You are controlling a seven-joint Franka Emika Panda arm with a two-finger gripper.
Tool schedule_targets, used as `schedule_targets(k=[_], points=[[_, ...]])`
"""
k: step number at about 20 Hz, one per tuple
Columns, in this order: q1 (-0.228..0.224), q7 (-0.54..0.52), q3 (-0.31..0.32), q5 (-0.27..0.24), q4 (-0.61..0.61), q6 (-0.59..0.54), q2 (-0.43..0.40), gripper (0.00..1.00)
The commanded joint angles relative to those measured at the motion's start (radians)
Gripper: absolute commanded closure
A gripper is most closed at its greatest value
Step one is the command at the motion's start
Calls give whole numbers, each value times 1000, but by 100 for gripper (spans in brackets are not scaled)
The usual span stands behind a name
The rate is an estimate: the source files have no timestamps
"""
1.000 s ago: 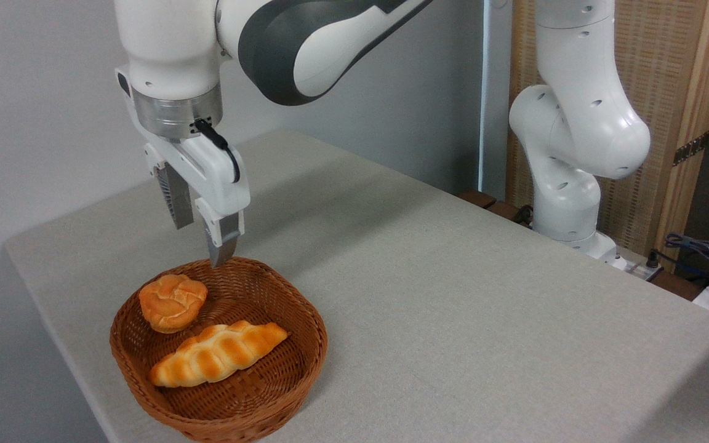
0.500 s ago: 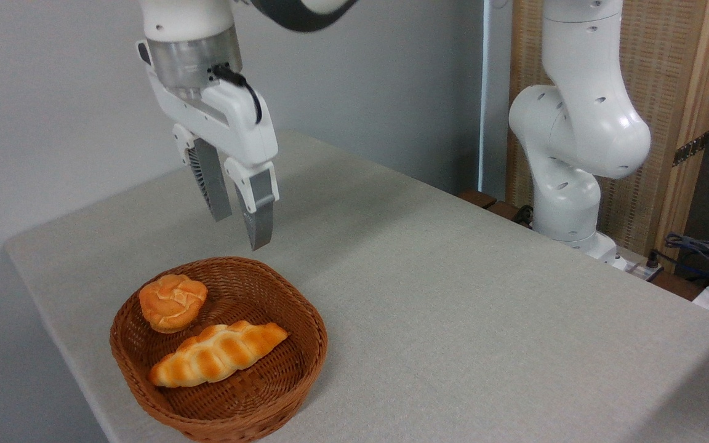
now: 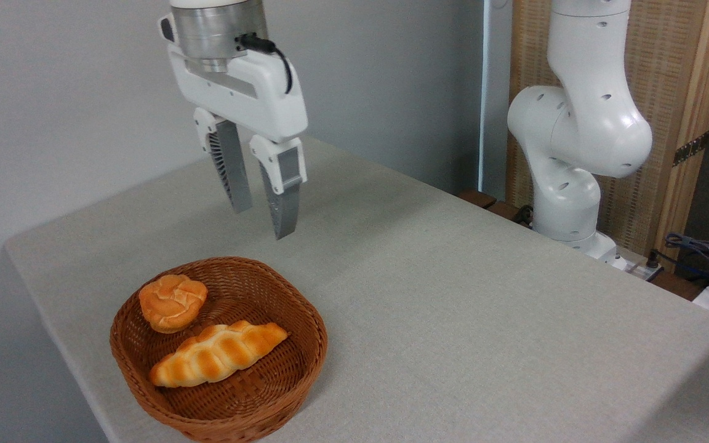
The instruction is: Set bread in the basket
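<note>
The bread [image 3: 172, 302], a small round golden-orange bun with a cracked top, rests inside the brown wicker basket [image 3: 305, 320], leaning against its back-left wall. My gripper [image 3: 263, 223] hangs in the air above and behind the basket's far rim, up and to the right of the bun. Its two grey fingers point down, stand apart, and hold nothing.
A long braided golden loaf [image 3: 218, 353] lies across the basket's middle. The basket sits near the left front edge of the grey table [image 3: 453, 307]. My arm's white base [image 3: 570, 178] stands at the table's far right, with cables [image 3: 699, 252] beside it.
My gripper has risen from just over the basket's back rim and drifted to the right, staying open. The bun and loaf have not moved.
</note>
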Motion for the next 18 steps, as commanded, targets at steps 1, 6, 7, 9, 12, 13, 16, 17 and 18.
schedule_targets(k=[1, 6, 7, 9, 12, 13, 16, 17, 18], points=[[18, 14, -10, 16, -38, -7, -33, 0], [28, 14, -11, 16, -32, -33, -32, 0], [28, 14, -11, 14, -32, -33, -32, 0], [28, 14, -11, 16, -28, -35, -32, 0], [28, 12, -11, 16, -25, -35, -32, 0], [28, 12, -11, 16, -24, -35, -32, 0], [28, 14, -11, 14, -22, -35, -32, 0], [28, 12, -11, 14, -21, -35, -32, 0], [28, 12, -10, 14, -21, -35, -32, 0]])
